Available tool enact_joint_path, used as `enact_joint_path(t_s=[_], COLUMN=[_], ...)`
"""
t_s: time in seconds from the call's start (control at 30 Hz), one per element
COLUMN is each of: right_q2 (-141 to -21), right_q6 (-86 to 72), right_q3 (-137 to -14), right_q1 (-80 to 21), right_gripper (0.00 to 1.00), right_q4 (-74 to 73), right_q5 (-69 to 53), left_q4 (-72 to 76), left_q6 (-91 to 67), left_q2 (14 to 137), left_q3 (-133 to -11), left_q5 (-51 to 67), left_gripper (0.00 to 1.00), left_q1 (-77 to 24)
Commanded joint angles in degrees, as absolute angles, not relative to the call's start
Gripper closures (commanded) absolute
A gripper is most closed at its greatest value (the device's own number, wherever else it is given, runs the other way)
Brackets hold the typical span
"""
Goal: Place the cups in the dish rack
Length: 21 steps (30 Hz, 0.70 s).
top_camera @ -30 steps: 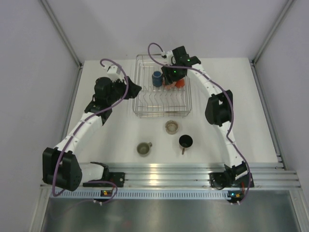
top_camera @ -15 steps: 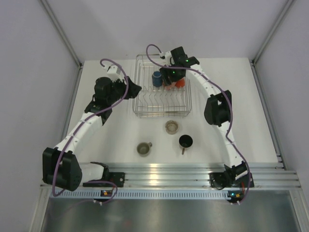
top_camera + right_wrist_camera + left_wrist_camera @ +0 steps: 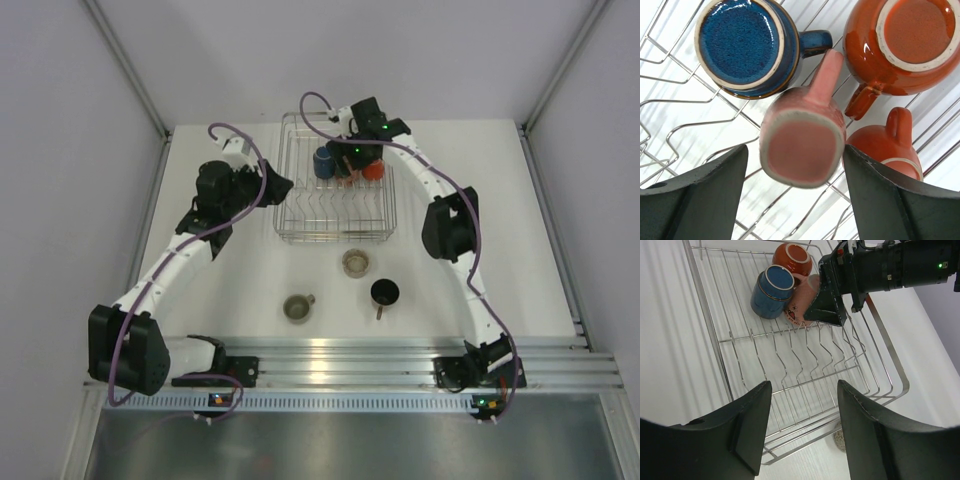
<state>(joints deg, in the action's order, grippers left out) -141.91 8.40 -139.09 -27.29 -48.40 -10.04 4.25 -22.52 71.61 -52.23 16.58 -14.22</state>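
pink cup (image 3: 802,147): upside down in the rack (image 3: 334,238), base facing the right wrist camera, dead centre of that frame. Its handle points to the upper right.
neighbours: blue cup (image 3: 742,45) at upper left. One orange cup (image 3: 900,42) at upper right and a second orange cup (image 3: 885,145) just below it. All are bottom-up and packed close.
right fingers (image 3: 700,195): apart, one on each side of the pink cup. There's a sliver of gap on the left. The right one is touching or just beside the cup, can't tell which. Doesn't look like a squeeze to me.
what matters: the cup sits right between the fingers and the handle runs away from them, so I'd back out straight to avoid snagging it.
left fingers (image 3: 747,430): partly apart, nothing in them, just left of the rack in the top view.
on the table (image 3: 230,280): beige cup (image 3: 356,263), black cup (image 3: 385,292) and olive cup (image 3: 297,308), all below the rack in the top view.
guess: the black cup is on the right arm's side and the olive cup is more toward the left arm.
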Motion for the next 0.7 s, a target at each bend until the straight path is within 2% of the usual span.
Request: enact_joint_path(t_s=[0.0,0.47,0.67], right_q2=[-137.99,-134.65,-129.65], right_q6=[8.09,7.82,6.77], right_q3=[-138.78,-136.15,-130.61], right_q1=[-28.83,-29.36,-29.44], right_gripper=[0.24,0.24,0.25], right_q4=[-45.53,-43.95,-38.59], right_q5=[-11.16,-9.41,-6.24], left_q4=[6.24,6.24,6.15], left_q6=[-21.8,-22.5,-22.68], left_q2=[69.7,68.73,68.12], left_q3=[-51.59,-50.98,-50.98], left_q5=[16.52,16.96,16.96], left_gripper=[0.39,0.39,0.39], left_q1=[-13.89,-13.89,-13.89])
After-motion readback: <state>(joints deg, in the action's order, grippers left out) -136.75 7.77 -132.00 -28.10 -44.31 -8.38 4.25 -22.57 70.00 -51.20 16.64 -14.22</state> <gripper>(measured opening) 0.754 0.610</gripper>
